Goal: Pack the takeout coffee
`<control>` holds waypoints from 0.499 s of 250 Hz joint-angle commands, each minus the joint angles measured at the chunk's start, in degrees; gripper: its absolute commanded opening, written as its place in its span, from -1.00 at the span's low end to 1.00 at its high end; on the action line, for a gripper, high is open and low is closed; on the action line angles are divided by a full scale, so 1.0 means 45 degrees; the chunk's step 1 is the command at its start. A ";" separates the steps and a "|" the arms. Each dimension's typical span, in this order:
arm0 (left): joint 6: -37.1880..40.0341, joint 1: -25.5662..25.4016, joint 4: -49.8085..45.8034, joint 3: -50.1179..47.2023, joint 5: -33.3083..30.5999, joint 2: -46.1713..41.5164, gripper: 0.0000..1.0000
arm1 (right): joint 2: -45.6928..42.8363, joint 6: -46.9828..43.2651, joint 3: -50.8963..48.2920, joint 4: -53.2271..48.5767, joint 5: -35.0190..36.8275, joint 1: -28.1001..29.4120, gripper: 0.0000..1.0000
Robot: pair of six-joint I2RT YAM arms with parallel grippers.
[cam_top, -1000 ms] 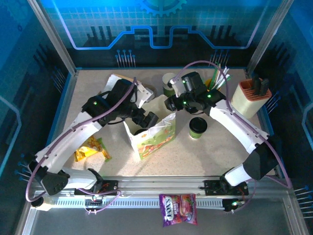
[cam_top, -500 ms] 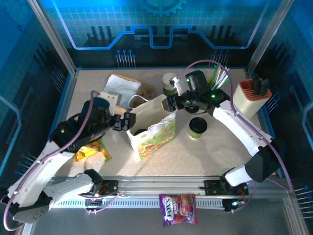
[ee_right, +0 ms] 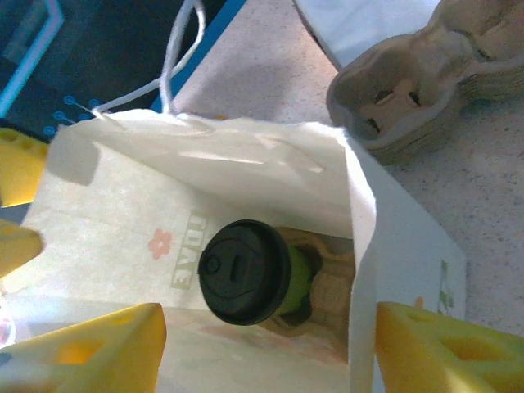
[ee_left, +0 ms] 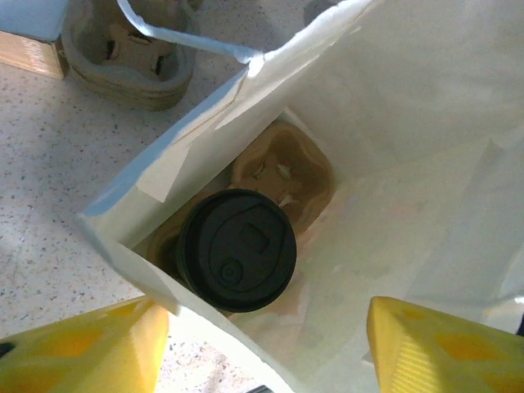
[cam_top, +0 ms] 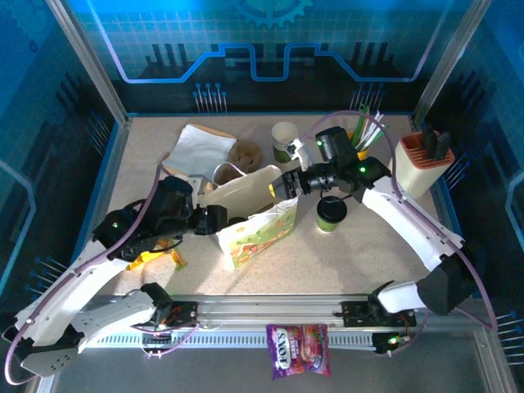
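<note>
A white flower-printed paper bag [cam_top: 260,231] stands open mid-table. Inside it one takeout coffee [ee_left: 237,250] [ee_right: 244,272], black-lidded with a green lower part, sits in a brown cardboard carrier [ee_left: 282,168]. The carrier's other socket is empty. The other takeout coffee [cam_top: 332,213] stands on the table just right of the bag. My left gripper [cam_top: 219,221] [ee_left: 262,352] is open at the bag's left rim, and the bag's near wall runs between its yellow fingers. At the bag's right rim my right gripper [cam_top: 282,184] [ee_right: 262,352] is open, looking down into the bag.
A stack of cardboard carriers [cam_top: 241,153] and flat white paper [cam_top: 201,147] lie behind the bag. A lidless white cup [cam_top: 284,135], a yellow cup of straws [cam_top: 363,135] and a beige holder [cam_top: 419,164] stand at the back right. A yellow snack packet [cam_top: 155,255] lies left.
My left arm has drawn back from over the bag to its left rim, its jaws narrowing. The right gripper has opened wider and shifted slightly toward the front. The bag's mouth now stands wider.
</note>
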 commanded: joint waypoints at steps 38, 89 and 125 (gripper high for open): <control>0.1114 0.0302 0.0640 0.0771 0.0223 0.1151 0.22 | -0.1396 0.0565 -0.1103 0.0206 -0.0284 0.0238 0.38; 0.2150 0.1523 0.1284 0.1319 0.1052 0.2237 0.15 | -0.2094 0.1129 -0.2041 0.1026 0.0104 0.0528 0.40; 0.2785 0.2229 0.1634 0.1818 0.1894 0.3130 0.13 | -0.2644 0.1299 -0.2598 0.1428 0.0715 0.0745 0.45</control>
